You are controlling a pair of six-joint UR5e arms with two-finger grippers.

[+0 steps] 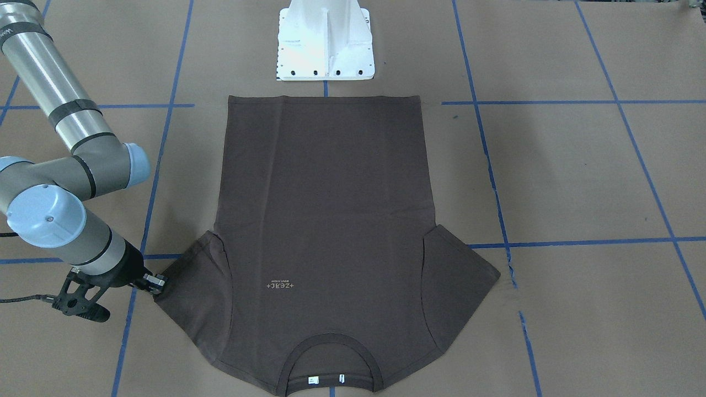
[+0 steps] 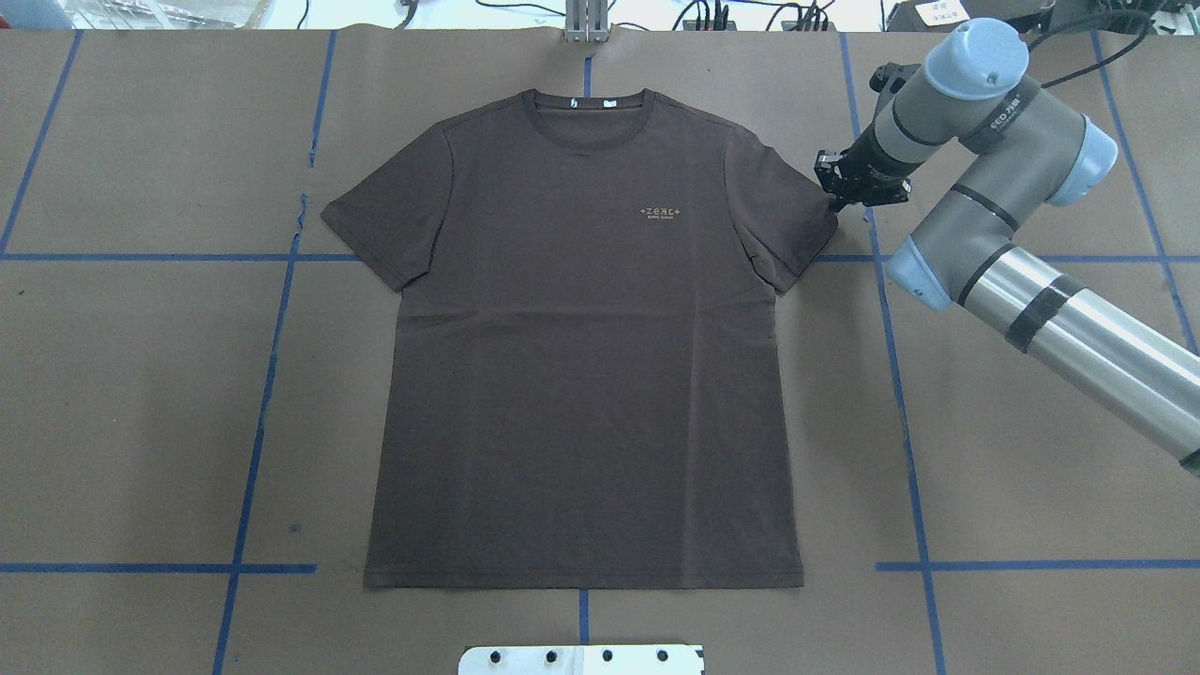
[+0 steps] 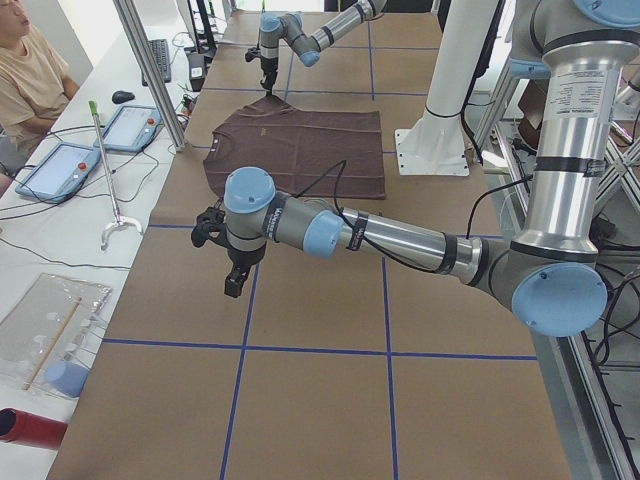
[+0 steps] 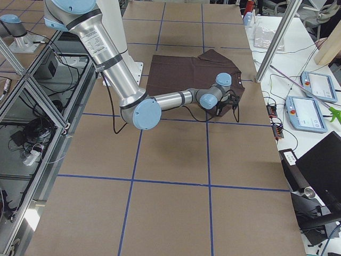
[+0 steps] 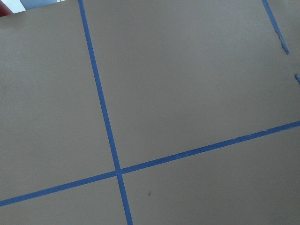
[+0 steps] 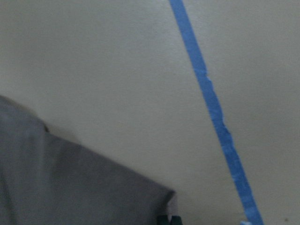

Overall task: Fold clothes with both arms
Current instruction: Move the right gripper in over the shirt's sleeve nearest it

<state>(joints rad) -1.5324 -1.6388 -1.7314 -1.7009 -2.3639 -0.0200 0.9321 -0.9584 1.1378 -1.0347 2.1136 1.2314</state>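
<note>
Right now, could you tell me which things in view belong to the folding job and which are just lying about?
Job: dark brown T-shirt; right gripper, holding its sleeve tip; left gripper, off the shirt.
Lying about: white pedestal base; tablets; computer mouse; red cylinder.

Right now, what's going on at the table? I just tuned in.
The T-shirt lies flat and unfolded, front up, with its collar away from the robot. The right gripper is down at the tip of the sleeve on its side; it has just pinched the fabric. The left gripper hangs over bare table, well away from the shirt.
</note>
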